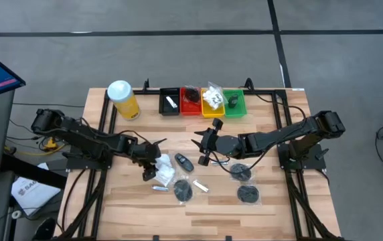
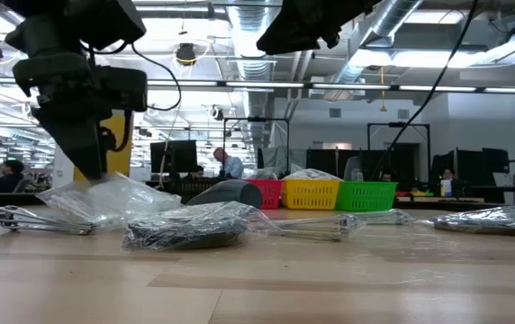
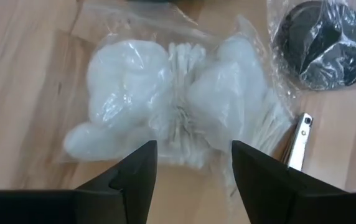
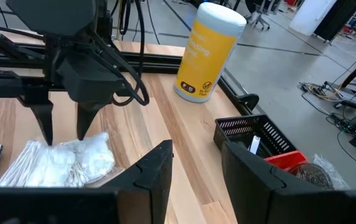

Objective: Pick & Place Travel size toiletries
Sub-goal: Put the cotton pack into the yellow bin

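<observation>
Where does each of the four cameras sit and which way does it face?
High: above the table, looking straight down; both arms show.
Low: at tabletop height, looking level toward the trays; arms drop in from above.
Left wrist: on the left arm, facing down at the white sachet; its own open jaws show.
Right wrist: on the right arm, facing across to the canister; own open jaws show, plus the left gripper.
Shared: both wrist views show the sachet.

glossy crinkled plastic wraps the white sachet [image 3: 178, 106] on the matt pale wood table [image 3: 22, 81].
</observation>
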Robot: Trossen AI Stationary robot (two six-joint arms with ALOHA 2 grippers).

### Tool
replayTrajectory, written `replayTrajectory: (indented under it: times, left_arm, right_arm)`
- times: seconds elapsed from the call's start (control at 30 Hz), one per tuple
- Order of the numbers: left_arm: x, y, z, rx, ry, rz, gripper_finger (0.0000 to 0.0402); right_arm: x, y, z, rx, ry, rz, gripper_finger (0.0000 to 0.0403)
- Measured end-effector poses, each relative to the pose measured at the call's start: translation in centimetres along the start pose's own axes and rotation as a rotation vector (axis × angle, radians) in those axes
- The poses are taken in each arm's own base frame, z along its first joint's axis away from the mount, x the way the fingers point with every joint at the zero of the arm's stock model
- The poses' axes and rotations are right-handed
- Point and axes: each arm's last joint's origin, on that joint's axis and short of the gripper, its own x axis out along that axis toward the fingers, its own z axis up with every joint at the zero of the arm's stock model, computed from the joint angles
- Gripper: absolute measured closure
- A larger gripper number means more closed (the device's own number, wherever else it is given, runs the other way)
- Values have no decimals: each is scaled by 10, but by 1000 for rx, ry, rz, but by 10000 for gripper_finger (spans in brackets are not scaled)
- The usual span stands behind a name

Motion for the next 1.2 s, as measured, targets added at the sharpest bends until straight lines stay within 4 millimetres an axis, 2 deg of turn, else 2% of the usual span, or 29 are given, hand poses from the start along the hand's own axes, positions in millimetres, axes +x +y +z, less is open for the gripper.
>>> replayTrajectory:
  times: [0.4, 0.5, 0.6, 0.8, 1.03, 1.2]
  left_arm:
    - [10, 2, -7, -10, -70, -107, 211]
    - [12, 4, -11, -23, -70, -106, 233]
    - [14, 5, -14, -23, -75, -107, 271]
    - [15, 5, -14, -15, -80, -108, 388]
    - [11, 4, -12, -6, -113, -124, 400]
    - [-5, 2, -8, 17, -194, -164, 401]
  right_arm:
    - [0, 0, 0, 0, 0, 0, 274]
    - [0, 0, 0, 0, 0, 0, 274]
    - [0, 0, 0, 0, 0, 0, 274]
    - [0, 0, 0, 0, 0, 0, 274]
    - [0, 0, 0, -1, 2, 0, 274]
    - [0, 0, -1, -4, 5, 0, 274]
